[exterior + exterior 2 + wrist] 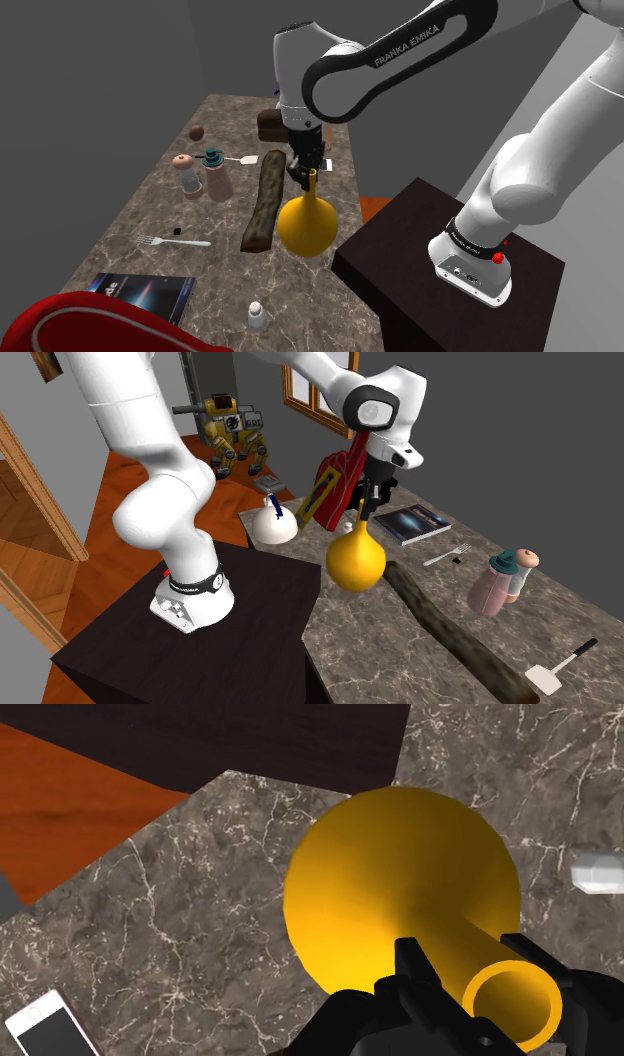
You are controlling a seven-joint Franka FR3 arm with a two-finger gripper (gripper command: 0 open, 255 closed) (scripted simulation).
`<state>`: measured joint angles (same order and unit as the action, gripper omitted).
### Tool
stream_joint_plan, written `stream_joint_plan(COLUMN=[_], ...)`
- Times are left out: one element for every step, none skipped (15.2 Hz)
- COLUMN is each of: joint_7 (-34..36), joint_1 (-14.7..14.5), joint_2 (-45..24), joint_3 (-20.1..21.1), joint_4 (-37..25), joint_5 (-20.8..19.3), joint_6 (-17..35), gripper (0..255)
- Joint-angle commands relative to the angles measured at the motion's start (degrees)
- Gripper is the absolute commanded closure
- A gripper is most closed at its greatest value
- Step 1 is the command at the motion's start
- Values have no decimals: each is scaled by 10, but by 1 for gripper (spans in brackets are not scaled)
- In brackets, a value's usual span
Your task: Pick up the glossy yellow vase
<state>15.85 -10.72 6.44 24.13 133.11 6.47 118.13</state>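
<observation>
The all-black two-finger gripper [480, 976] points down, its fingers [415, 966] closed on either side of the narrow neck of the glossy yellow round-bellied vase [400, 874], just under the open rim. Taking the neck makes sense: the belly looks too wide for this hand and too smooth to pinch, while the flared rim above the fingers should catch if the neck slides.

The vase hangs below the hand with its belly low over the dark marbled tabletop [160, 215], close to the edge beside the dark box stand [400, 240]. I cannot tell whether its base is clear of the surface. In the wrist view it seems to lean a little in the grip.

A long brown bark-like log [265, 200] lies just beside the vase, toward the table's middle, so a straight upward lift looks safest.
</observation>
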Motion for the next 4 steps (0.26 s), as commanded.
stream_joint_plan(joint_7=[-1,-2,-2,-2], joint_1=[0,0,0,0], joint_2=[7,11,11,11], joint_3=[-1,-2,-2,-2], joint_4=[-10,-14,-15,-15], joint_5=[2,3,3,3], joint_6=[-16,-24,-25,-25], gripper=[255,255,255,255])
